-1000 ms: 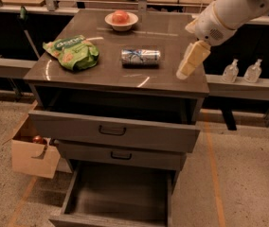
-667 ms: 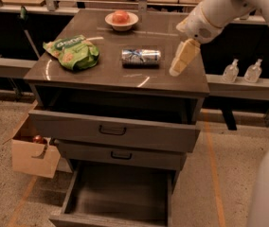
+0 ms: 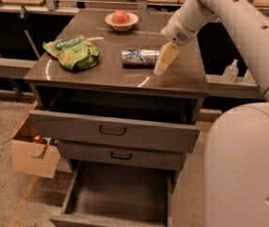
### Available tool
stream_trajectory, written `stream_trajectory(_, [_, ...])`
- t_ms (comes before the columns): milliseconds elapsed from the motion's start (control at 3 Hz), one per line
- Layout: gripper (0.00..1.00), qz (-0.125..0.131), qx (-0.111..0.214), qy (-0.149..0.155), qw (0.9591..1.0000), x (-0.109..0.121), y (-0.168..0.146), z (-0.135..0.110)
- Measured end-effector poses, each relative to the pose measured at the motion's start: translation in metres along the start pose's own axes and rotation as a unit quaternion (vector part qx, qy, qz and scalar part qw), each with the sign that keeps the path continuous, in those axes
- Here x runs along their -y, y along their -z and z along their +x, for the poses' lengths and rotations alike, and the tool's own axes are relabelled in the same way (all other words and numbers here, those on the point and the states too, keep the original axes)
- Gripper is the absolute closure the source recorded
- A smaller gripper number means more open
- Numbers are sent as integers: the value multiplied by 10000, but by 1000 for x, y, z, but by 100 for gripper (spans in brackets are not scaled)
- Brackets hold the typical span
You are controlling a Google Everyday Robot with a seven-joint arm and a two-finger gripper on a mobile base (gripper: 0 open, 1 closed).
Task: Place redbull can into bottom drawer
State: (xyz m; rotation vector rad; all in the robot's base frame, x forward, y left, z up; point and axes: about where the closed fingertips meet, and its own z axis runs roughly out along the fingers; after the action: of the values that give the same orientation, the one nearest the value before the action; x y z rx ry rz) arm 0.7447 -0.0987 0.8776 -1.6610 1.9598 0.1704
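Observation:
The redbull can [image 3: 139,57] lies on its side on the cabinet top [image 3: 111,77], near the middle. My gripper [image 3: 159,70] hangs just right of the can's right end, pointing down and left, close to the top surface. It holds nothing. The bottom drawer [image 3: 118,195] is pulled out far at the base of the cabinet, and its dark floor is bare.
A green snack bag [image 3: 73,52] lies at the left of the cabinet top. A white bowl with a red fruit [image 3: 121,19] stands at the back. The top drawer [image 3: 113,130] is partly open and the middle drawer [image 3: 120,155] is shut. A cardboard box [image 3: 32,150] stands at the left.
My gripper has moved left across the cabinet top, from near the right edge to just beside the can's right end. The can and drawers have not moved.

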Motion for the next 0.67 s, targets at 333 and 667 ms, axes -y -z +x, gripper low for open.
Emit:
stream_trajectory(333, [26,-86,-30,13,10000,8,-24,-4])
stream_trajectory(667, [48,-267,-64,-9,9996,6,-44,-7])
